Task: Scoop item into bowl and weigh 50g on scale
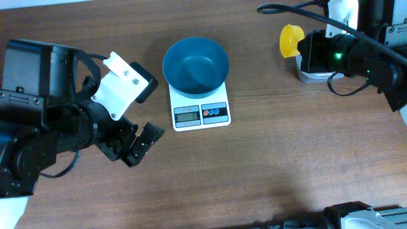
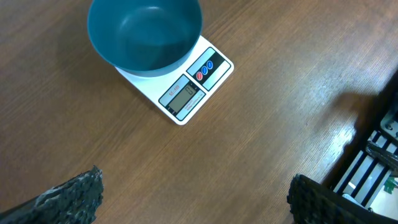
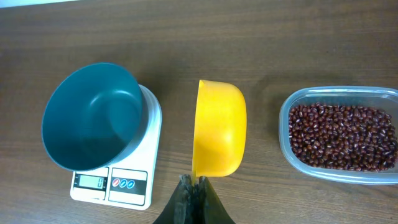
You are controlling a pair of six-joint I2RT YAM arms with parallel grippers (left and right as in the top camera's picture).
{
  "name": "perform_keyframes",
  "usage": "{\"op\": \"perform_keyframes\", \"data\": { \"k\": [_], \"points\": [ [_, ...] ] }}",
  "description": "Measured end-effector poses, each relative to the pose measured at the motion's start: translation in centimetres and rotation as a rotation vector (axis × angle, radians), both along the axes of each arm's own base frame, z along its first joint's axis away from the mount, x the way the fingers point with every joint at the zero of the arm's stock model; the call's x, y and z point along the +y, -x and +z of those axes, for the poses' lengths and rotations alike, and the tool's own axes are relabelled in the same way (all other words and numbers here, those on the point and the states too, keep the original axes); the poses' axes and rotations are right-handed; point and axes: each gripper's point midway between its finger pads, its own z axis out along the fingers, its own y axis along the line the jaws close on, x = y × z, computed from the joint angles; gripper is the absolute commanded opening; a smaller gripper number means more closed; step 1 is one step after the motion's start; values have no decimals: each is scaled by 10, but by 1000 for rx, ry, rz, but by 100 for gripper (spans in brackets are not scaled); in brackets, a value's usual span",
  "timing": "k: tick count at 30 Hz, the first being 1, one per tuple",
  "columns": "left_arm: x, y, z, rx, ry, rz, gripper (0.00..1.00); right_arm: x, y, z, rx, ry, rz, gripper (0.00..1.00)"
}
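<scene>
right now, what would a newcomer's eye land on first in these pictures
The deep blue bowl sitting empty on the white scale at mid-table draws the eye first. Next, the bright yellow scoop pinched in the right arm's jaws, between the bowl and a clear tub of red-brown beans in the right wrist view.

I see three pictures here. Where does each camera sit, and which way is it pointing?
Overhead: fixed above the table, looking straight down; the left arm shows at left, the right arm at upper right.
Left wrist: on the left arm, looking down at the bowl on the scale; the left gripper shows at the bottom, jaws wide open.
Right wrist: on the right arm, looking down past the right gripper, jaws shut on the yellow scoop; tub of beans at right.
Shared: all three show the bowl on the scale.
</scene>
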Motion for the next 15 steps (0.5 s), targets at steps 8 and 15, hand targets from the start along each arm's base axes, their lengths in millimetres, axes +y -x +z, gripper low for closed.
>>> {"op": "perform_keyframes", "data": {
  "k": [8,15],
  "points": [
    [-1,5,-2,7,-4,-32,98,0,1,-1,6,0,0,4],
    [-1,9,-4,-4,-28,-90,99,0,4,-4,21,0,-1,4]
  ]
}}
